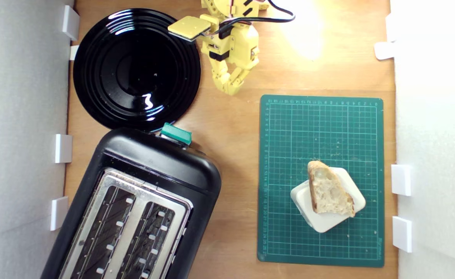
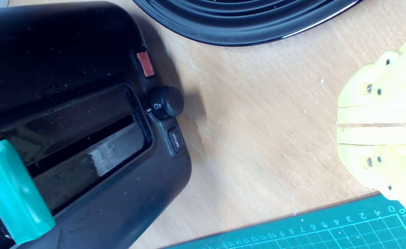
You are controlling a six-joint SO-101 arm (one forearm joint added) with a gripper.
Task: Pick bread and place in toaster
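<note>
Bread (image 1: 330, 192) is lying on a white block (image 1: 324, 223) on the green mat (image 1: 289, 128), well apart from the toaster (image 1: 134, 201). The claw (image 1: 229, 87), fingers together and empty, is hovering over the tabletop (image 1: 227, 128); picking is not begun, and reaching calls for spreading first.

In the exterior view I read the toaster (image 1: 134, 205) at lower left on the desk (image 1: 231, 155), with the plate (image 1: 136, 69) directly above it, touching or just beside its lever end. The cutting mat (image 1: 321, 180) lies at right. On the mat sits a block (image 1: 328, 203), and the bread (image 1: 329, 190) rests on it. My pincer (image 1: 231, 86) hangs between plate and mat.
</note>
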